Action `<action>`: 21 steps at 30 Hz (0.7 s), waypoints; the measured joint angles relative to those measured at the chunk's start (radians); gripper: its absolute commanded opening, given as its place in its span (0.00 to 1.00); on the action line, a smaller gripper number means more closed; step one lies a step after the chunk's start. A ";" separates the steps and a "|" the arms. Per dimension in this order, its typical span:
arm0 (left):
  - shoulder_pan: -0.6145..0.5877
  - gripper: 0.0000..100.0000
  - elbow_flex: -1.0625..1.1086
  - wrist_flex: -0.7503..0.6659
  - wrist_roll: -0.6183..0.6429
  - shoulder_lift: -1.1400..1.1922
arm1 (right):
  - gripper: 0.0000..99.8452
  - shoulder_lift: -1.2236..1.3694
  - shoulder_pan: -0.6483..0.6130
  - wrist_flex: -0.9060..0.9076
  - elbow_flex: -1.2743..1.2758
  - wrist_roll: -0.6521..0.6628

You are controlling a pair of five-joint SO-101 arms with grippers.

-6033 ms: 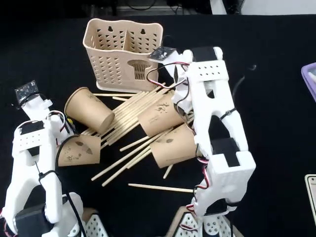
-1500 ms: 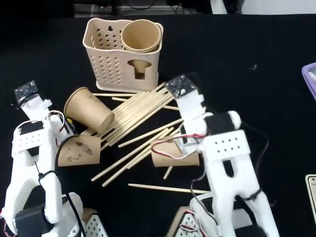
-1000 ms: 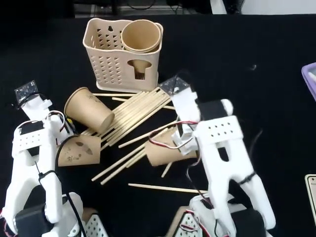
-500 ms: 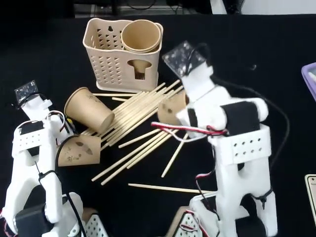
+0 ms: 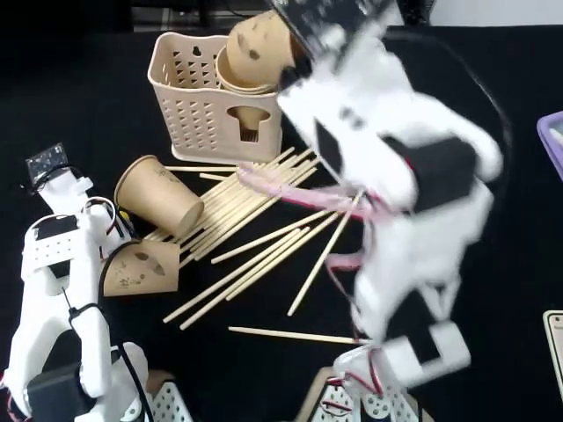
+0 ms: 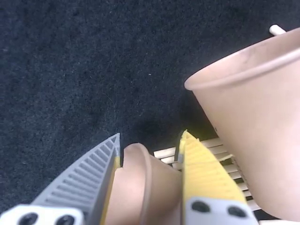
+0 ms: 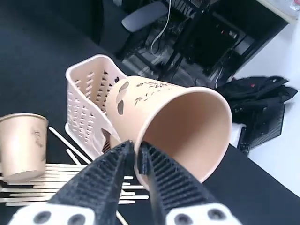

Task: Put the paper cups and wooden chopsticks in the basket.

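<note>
High view is showing the black table (image 5: 519,220) with the right arm (image 5: 396,176) stretching from 6 o'clock up toward 12 o'clock, its upper end hanging over the basket (image 5: 198,105). The basket is standing upright at about 11 o'clock on the table. The left arm (image 5: 62,281) is sitting at 8 o'clock.

The right gripper (image 7: 136,145) is pinching the rim of the tilted cup (image 5: 259,40), one finger inside the mouth and one outside, the jaws nearly together with only the paper wall between them. That cup is hanging in the air, leaning over the basket's 3 o'clock compartment, its mouth facing the gripper and its base pointing away. Just beneath it, the stacked cups (image 5: 237,79) are sitting nested in that same compartment.

The left gripper (image 6: 150,140) is staying half open around the narrow end of the left cup (image 5: 141,268), its grey and yellow fingers pressing on either side. This cup is lying on its side at 8 o'clock. The lying cup (image 5: 163,193) is resting on its side just toward 12 o'clock from it.

The wooden chopsticks (image 5: 246,211) are lying fanned across the table's middle, running from 8 o'clock toward 2 o'clock, between the basket and the arms. One stray chopstick (image 5: 290,334) is lying apart at 6 o'clock.
</note>
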 measured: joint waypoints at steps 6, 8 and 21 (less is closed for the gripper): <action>0.000 0.21 0.000 0.000 0.000 0.000 | 0.01 0.288 -0.002 -0.003 -0.222 0.153; 0.000 0.21 0.000 0.000 0.000 0.000 | 0.01 0.342 0.000 -0.003 -0.287 0.184; 0.000 0.21 0.000 0.000 0.000 0.000 | 0.24 0.413 -0.005 0.020 -0.373 0.288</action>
